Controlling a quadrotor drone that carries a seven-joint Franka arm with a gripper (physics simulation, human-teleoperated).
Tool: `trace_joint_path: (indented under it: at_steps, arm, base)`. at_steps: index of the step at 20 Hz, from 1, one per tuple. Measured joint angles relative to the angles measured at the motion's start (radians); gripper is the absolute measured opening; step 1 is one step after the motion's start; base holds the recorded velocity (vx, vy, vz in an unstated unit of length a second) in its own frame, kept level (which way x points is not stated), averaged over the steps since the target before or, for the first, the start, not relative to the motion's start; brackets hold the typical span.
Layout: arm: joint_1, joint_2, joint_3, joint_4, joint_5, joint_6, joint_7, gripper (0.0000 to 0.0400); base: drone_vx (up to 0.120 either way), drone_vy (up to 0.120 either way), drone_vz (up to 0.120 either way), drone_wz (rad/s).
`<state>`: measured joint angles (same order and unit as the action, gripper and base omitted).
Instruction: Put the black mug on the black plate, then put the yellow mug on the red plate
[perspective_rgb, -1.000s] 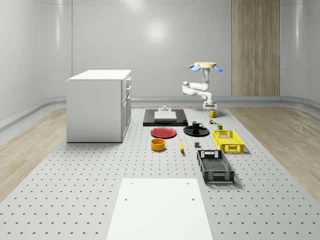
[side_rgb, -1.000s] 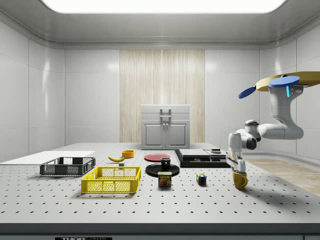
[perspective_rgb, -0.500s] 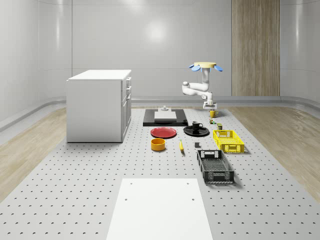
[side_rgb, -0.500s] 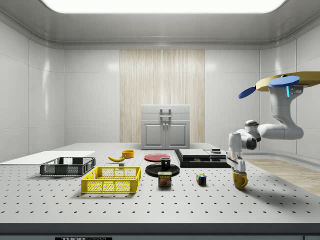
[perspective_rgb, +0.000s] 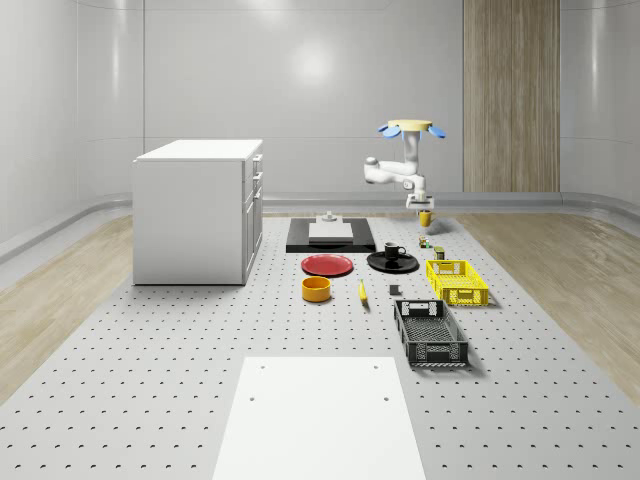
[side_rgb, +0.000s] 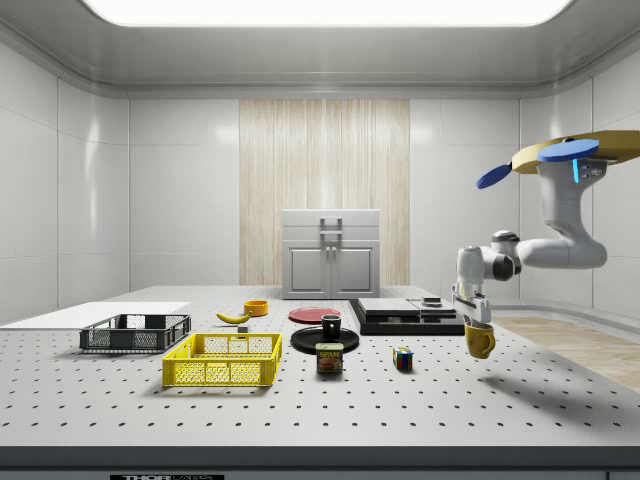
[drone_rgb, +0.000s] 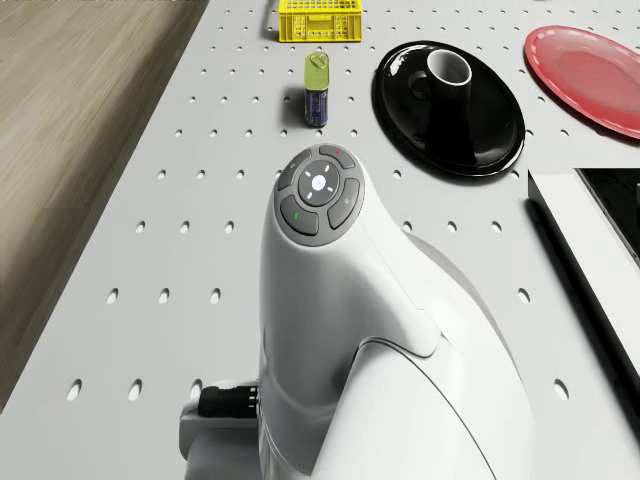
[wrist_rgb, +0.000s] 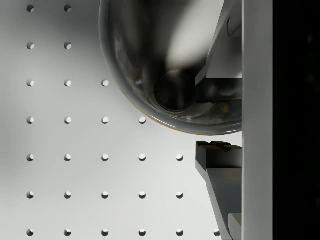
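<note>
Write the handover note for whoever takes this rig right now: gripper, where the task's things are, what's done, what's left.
Gripper: shut on the yellow mug, held clear above the table. Drone hovers over the table's far-right end in the side view.
Black mug stands on the black plate: first step done.
Red plate lies bare beside the black plate.
Left: carry the yellow mug to the red plate and set it down.
</note>
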<state>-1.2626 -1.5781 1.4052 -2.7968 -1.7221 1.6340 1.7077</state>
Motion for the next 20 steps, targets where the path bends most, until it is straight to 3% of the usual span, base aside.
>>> trace_joint_path:
  at_steps: [13,20]
  arm:
    - [0.003,-0.008,0.037,-0.005,0.037,-0.006,0.0,0.011]
    - [0.002,-0.012,0.039,-0.005,0.04,-0.003,0.0,0.011]
  base:
    - [0.12,-0.117,0.12,0.0]
    - [0.12,-0.12,0.0,0.0]
